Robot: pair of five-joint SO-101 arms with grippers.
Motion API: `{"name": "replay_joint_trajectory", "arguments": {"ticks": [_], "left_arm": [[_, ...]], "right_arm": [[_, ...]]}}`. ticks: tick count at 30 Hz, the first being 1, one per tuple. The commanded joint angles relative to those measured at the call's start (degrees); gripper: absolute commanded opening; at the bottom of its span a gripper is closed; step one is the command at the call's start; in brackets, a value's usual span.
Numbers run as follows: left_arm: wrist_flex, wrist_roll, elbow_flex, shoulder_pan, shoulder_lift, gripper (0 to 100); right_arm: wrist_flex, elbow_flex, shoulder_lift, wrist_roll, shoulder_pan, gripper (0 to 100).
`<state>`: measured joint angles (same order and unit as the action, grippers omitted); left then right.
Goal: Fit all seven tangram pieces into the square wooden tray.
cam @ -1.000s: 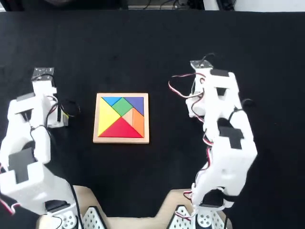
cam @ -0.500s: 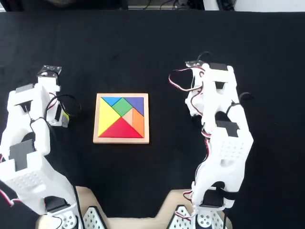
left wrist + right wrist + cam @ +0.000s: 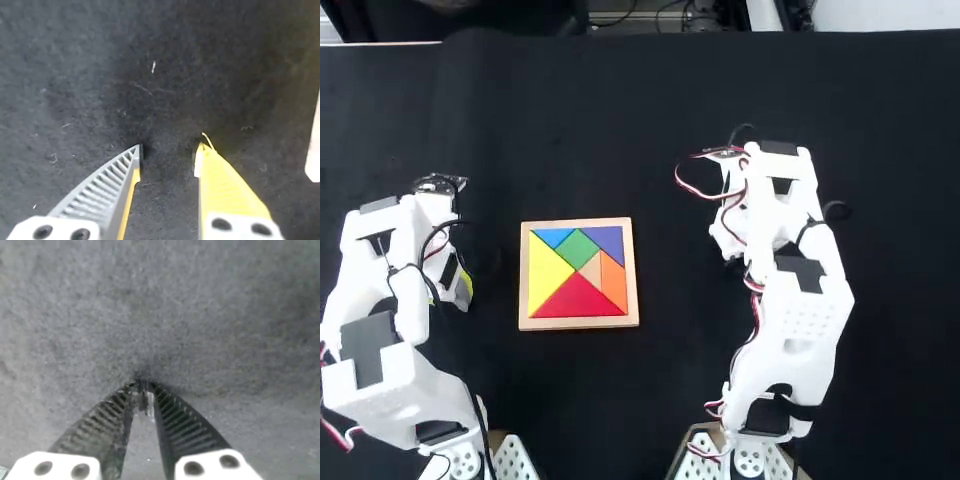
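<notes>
I see one square wooden tray [image 3: 579,323] on the black table [image 3: 650,120] between my two arms, with all seven pieces [image 3: 545,275] flush inside: blue, green, purple, yellow, red, orange and tan. The left gripper [image 3: 168,152] is parted and empty; the right gripper [image 3: 143,390] is pinched closed on nothing. Tray and arms sit lower in the high view than a second ago.

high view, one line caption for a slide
Tangram pieces fill the square wooden tray on black cloth, flanked by the left arm and right arm.
</notes>
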<state>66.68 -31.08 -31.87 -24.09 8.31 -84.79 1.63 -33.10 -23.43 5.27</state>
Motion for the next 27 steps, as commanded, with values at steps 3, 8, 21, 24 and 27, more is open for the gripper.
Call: {"name": "replay_joint_trajectory", "arguments": {"ticks": [3, 8, 21, 24, 27], "left_arm": [[-1.76, 3.34, 2.95, -0.31, -6.68, 19], [-2.2, 5.54, 4.53, -1.71, -13.19, 19], [8.09, 20.57, 29.67, 4.97, -40.44, 19], [10.37, 21.1, 29.58, 10.59, -48.09, 19], [15.3, 23.47, 25.98, 14.02, -55.38, 19]], "right_arm": [[-0.97, -3.47, 8.57, -0.09, -0.62, 1.1], [-1.05, -3.65, 16.84, 2.2, -0.62, 1.1], [-5.45, -1.8, 57.63, 7.74, 0.0, 1.1], [-5.19, -5.93, 68.79, 7.74, -0.09, 1.1], [-5.01, -12.53, 79.16, 7.74, -0.09, 1.1]]}}
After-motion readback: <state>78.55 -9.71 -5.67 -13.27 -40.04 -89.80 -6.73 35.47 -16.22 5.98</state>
